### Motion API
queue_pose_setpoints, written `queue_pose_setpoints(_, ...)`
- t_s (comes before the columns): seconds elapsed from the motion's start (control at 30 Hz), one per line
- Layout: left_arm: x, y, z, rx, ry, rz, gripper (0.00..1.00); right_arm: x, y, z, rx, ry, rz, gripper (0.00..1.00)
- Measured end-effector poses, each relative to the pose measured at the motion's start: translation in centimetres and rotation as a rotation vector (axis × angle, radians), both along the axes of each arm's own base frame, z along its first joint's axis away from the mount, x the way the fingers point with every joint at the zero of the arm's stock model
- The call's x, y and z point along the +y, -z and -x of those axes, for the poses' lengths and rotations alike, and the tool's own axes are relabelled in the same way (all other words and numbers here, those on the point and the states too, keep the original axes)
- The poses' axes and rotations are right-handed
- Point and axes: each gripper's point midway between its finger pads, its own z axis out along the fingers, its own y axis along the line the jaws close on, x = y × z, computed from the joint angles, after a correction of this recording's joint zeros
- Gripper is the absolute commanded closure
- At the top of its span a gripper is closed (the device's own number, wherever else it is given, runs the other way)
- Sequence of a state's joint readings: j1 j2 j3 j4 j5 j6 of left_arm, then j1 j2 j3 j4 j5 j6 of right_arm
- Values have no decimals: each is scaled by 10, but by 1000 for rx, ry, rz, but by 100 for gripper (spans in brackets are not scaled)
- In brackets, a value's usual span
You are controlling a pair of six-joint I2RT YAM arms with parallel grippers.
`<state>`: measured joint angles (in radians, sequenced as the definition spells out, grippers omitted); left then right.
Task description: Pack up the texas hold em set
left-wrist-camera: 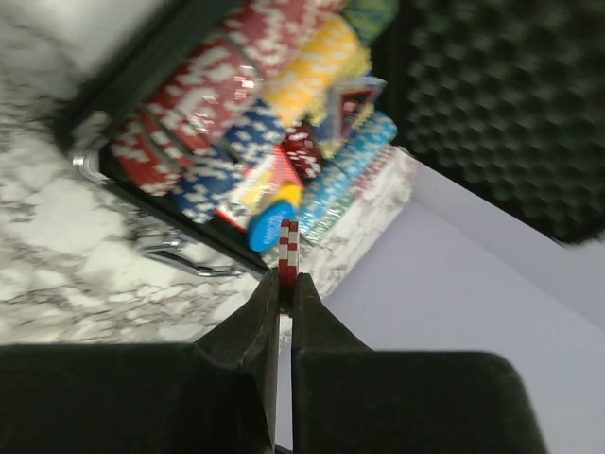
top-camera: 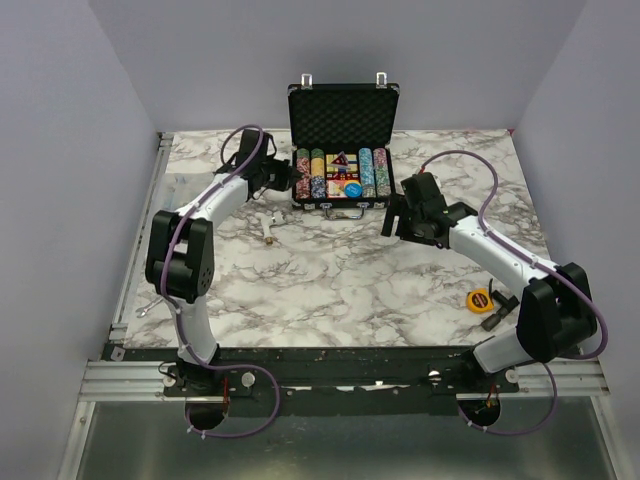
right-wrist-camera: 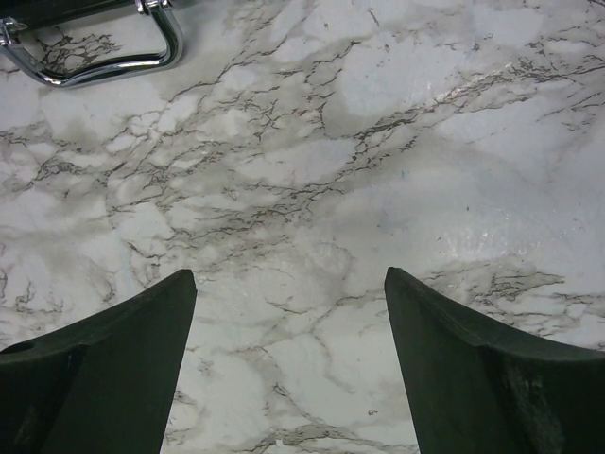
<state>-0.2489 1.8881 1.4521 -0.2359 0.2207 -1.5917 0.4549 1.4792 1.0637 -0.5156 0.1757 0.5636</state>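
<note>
Starting on the left: the left pincer (left-wrist-camera: pixel 286 284) is clamped on a thin stack of red-and-white chips (left-wrist-camera: pixel 289 248), held on edge between the jaws. It's hanging just off the left end of the open black briefcase (top-camera: pixel 343 118). My guess is they're held edge-on so they can slide into a chip row instead of being dropped flat. A small white plastic object (top-camera: pixel 267 222) lies on the marble tabletop (top-camera: pixel 330 290) near that arm, and it doesn't look like part of the set.

The briefcase sits at the back middle of the tabletop, with its foam-lined lid standing upright. The multicoloured chip rows (top-camera: pixel 340 172) are packed side by side in the tray. A blue disc (left-wrist-camera: pixel 269 227) and a yellow disc (left-wrist-camera: pixel 288 197) sit loose near the front edge, on top of the other pieces. So the set is mostly in the case, which isn't closed yet.

Over on the right, the right pincer (right-wrist-camera: pixel 288 276) has its jaws wide apart with nothing between them. It hovers over bare marble just off the case's front right corner. I'd say it's waiting there to deal with the lid. Further right, near that arm's base, is a yellow-and-black tape measure (top-camera: pixel 482 300), well away from the case.
</note>
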Motion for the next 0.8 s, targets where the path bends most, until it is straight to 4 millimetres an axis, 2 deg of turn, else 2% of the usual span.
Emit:
queue_pose_setpoints(0.1,1,28,8,123,-22,-5,100,0,0,-1,-4,-3,0,17)
queue_pose_setpoints(0.2,3,43,16,207,-41,-9,100,0,1,-1,-4,-4,1,17)
queue_pose_setpoints(0.37,4,47,20,252,-65,4,100,0,1,-1,-6,-4,1,17)
queue_pose_setpoints(0.67,-1,58,1,268,-77,12,100,0,1,-1,-7,-4,3,17)
queue_pose_setpoints(0.8,-1,64,0,286,-82,12,100,-1,1,-1,-8,-2,5,17)
